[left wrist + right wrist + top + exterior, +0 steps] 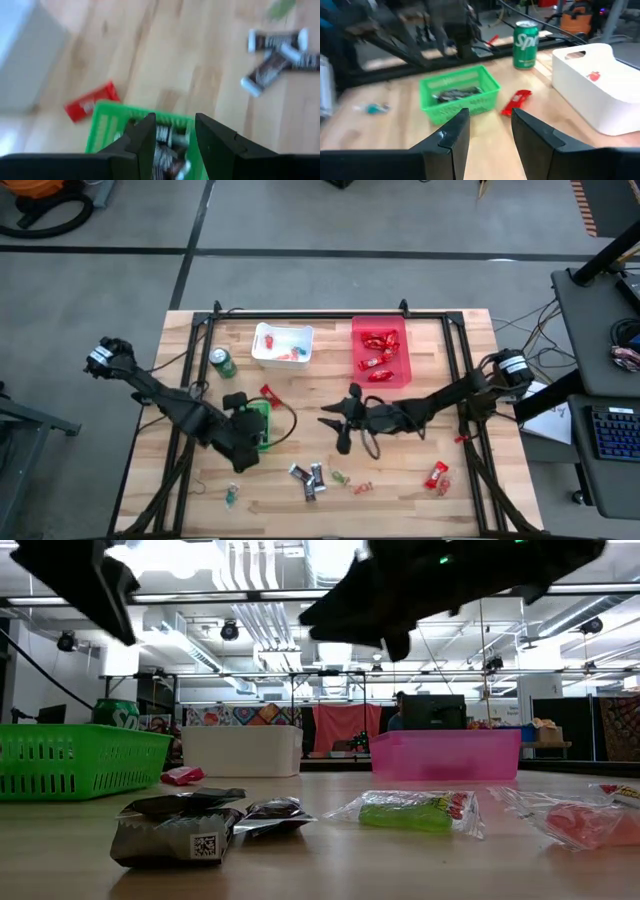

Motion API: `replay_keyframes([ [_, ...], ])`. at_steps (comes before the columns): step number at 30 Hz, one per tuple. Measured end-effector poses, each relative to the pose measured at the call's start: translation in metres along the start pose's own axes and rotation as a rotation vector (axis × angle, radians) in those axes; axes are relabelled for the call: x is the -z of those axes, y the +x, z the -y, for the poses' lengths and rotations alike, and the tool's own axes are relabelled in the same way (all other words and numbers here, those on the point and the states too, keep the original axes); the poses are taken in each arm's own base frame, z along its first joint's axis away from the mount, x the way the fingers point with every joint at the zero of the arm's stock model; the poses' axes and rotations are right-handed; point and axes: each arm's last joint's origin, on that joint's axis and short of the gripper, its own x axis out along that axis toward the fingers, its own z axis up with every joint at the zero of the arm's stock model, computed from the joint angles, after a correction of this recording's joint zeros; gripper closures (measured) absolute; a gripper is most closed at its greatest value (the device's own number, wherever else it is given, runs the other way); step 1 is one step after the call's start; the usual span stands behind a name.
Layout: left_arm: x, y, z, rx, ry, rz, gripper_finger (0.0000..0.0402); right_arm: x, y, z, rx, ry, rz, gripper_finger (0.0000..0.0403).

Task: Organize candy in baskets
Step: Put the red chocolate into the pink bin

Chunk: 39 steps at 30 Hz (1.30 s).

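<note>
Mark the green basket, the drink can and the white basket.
green basket (461, 82): right wrist view, on its front rim.
drink can (525, 44): right wrist view, on the middle of its label.
white basket (268, 357): high view, on its near rim.

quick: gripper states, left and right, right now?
Left gripper: open, empty, above the small green plastic basket.
Right gripper: open, empty, over mid-table.
</note>
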Motion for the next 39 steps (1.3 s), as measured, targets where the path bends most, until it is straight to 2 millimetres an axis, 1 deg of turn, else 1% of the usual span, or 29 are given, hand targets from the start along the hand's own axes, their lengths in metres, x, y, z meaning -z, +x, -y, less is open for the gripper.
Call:
replay_keyframes([
  [5,0.002,-0.01,0.011,-0.104,0.005,0.222,0.028,0.002,0.033,0.001,0.043,-0.123,-0.04,0.0266],
  [9,0.005,-0.015,0.015,-0.154,-0.003,0.309,0.028,0.003,0.058,0.005,0.076,-0.163,-0.04,0.0266],
  [15,0.007,-0.016,0.015,-0.215,0.015,0.362,0.028,0.012,0.095,0.008,0.096,-0.209,-0.058,0.026],
  [20,0.01,-0.016,0.012,-0.25,0.085,0.331,0.028,0.022,0.122,0.01,0.121,-0.19,-0.069,0.0227],
  [26,0.025,-0.019,0.013,-0.248,0.207,0.273,0.028,0.028,0.142,0.01,0.135,-0.168,-0.098,0.0189],
  [32,0.042,-0.019,0.016,-0.254,0.278,0.297,0.028,0.038,0.158,0.015,0.17,-0.15,-0.145,0.0169],
  [39,0.056,-0.012,0.009,-0.261,0.252,0.293,0.028,0.047,0.17,0.027,0.204,-0.108,-0.181,0.0158],
])
